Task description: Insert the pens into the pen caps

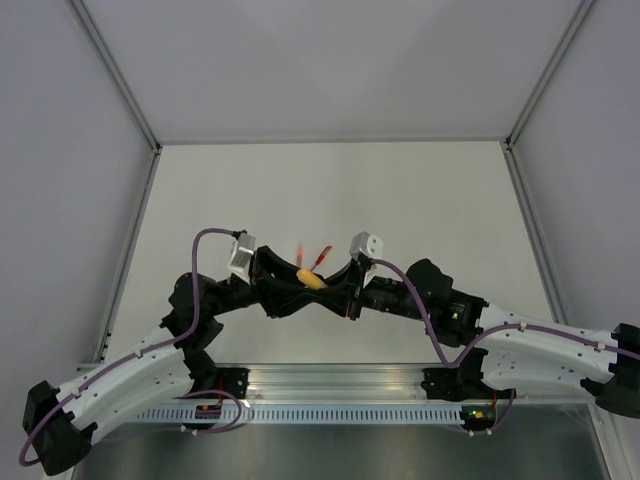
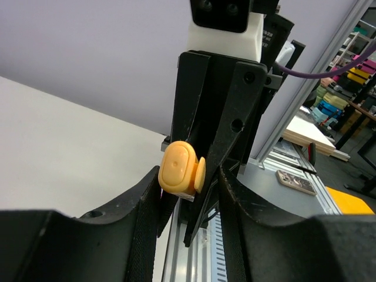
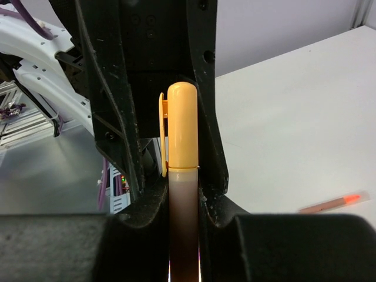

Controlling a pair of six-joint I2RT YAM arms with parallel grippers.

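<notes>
Only right wrist: cap (image 3: pixel 183 126) on pen (image 3: pixel 183 223).

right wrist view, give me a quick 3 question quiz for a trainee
1. True or false: the orange cap sits on the pen gripped by the right end effector.
2. The loose pen lies: A on the table, B on top of the cap, C in the right end effector.
3. Whose fingers flank the cap?
Key: 1 true; 2 A; 3 those of the left end effector.
</notes>
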